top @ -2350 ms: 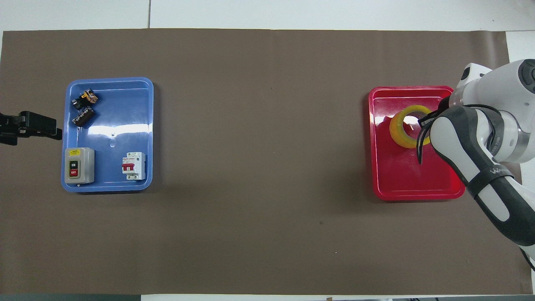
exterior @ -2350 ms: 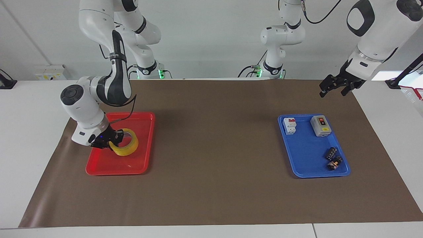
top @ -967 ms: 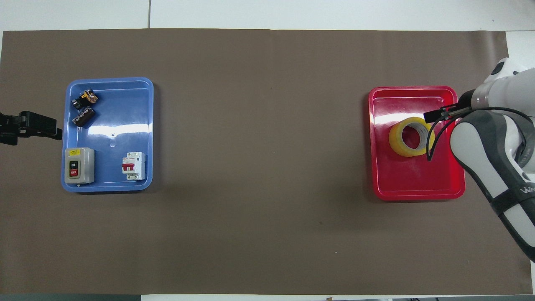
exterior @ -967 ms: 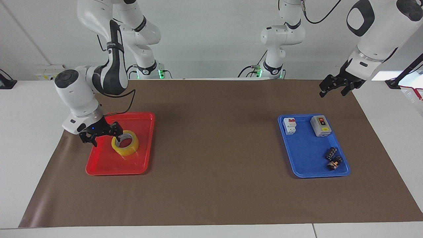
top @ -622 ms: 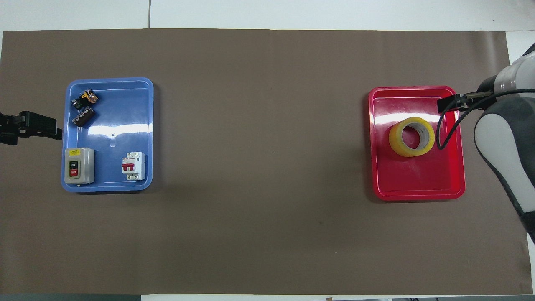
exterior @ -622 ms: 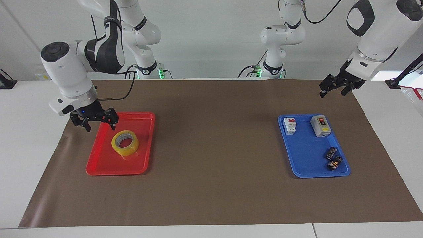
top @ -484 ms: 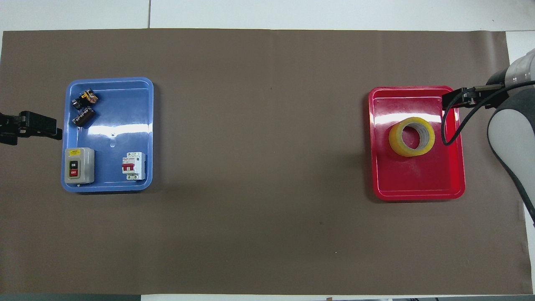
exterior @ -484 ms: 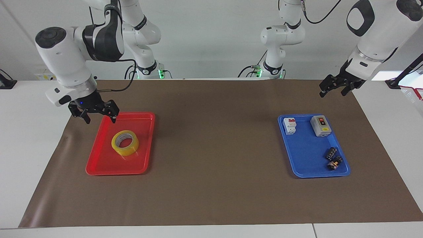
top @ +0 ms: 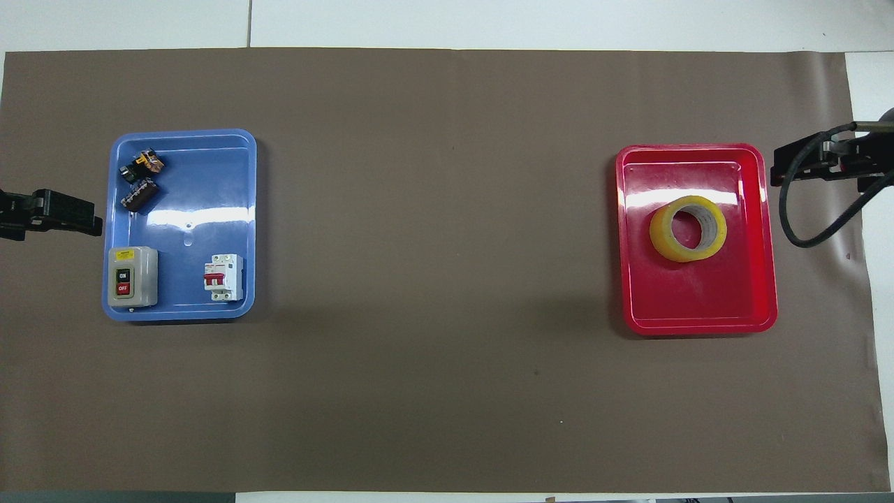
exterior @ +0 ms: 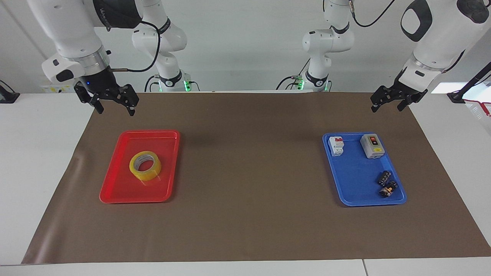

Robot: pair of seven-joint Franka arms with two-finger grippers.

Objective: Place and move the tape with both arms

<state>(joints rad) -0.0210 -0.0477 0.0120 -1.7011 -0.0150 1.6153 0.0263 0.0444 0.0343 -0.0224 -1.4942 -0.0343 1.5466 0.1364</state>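
Tape [exterior: 145, 165] lies flat in red tray [exterior: 115, 191]; right gripper [exterior: 114, 103] and left gripper [exterior: 387, 101] hang with jaws released

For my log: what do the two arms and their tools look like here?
Both arms are glossy white, rounded segments with dark grey joint caps and panels. Each ends in a black two-finger tool: the right tool sits under a silver wrist ring, shows a small blue light, and has a black cable looping from the wrist. The left tool hangs from a similar white wrist. The right arm's dark panel carries white lettering, unreadable.
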